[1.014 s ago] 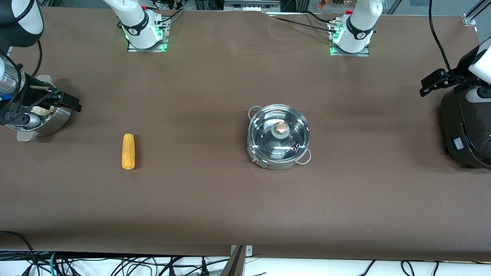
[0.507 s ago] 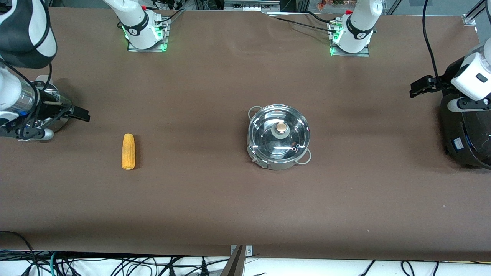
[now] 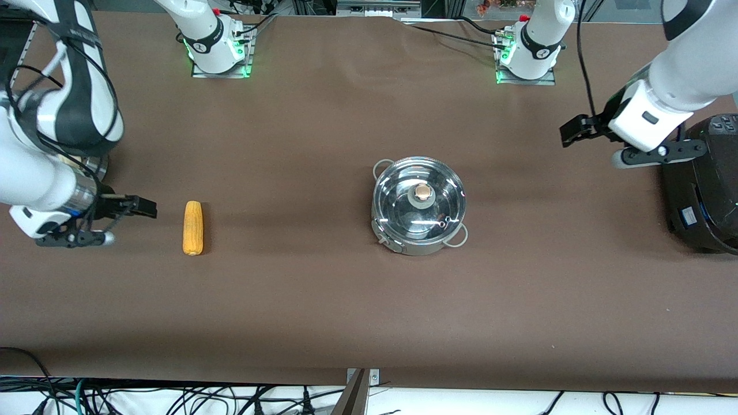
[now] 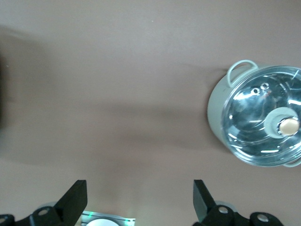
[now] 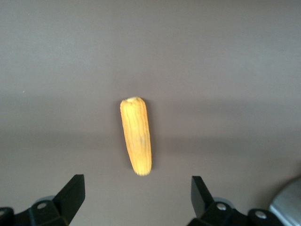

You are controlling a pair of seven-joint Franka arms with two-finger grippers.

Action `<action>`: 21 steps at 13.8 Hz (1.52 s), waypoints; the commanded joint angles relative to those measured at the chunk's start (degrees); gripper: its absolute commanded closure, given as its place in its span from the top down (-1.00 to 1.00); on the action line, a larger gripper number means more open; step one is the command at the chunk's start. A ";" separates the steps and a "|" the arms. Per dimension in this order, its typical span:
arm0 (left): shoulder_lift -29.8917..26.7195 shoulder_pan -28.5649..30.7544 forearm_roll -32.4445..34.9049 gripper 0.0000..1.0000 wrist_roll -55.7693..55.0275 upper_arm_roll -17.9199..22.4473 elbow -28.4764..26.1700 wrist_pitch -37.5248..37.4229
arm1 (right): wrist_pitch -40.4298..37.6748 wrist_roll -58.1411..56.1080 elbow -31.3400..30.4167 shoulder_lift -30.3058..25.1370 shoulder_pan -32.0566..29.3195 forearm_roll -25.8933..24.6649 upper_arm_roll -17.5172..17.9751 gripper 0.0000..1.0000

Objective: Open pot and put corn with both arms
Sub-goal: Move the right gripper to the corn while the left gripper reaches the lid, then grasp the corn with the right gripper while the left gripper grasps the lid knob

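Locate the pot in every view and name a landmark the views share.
Front view: the pot stands mid-table, lid on.
Left wrist view: pot at the picture's edge, past the open left gripper.
Right wrist view: only a steel sliver in a corner, possibly the pot.
Shared landmark: the lid's tan knob.

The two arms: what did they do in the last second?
The right end effector swung from over the steamer to beside the corn; the left end effector moved from the black cooker toward the pot. Both are open, holding nothing. Corn and lidded pot stayed put.
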 commanded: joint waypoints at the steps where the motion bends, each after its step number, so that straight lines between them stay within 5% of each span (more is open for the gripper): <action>1: 4.62 -3.97 -1.52 0.99 -5.76 -0.10 4.69 -1.31 | 6.12 -0.99 0.02 4.68 1.36 -0.23 0.15 1.00; 11: 12.80 -16.46 -1.70 1.00 -19.22 -0.10 5.65 6.84 | 28.98 -6.79 -12.54 7.95 2.07 -0.14 0.59 1.00; 21: 21.06 -21.74 -1.44 1.00 -18.79 -0.18 4.52 23.29 | 36.73 -8.90 -19.14 8.30 -0.39 -0.06 0.50 1.00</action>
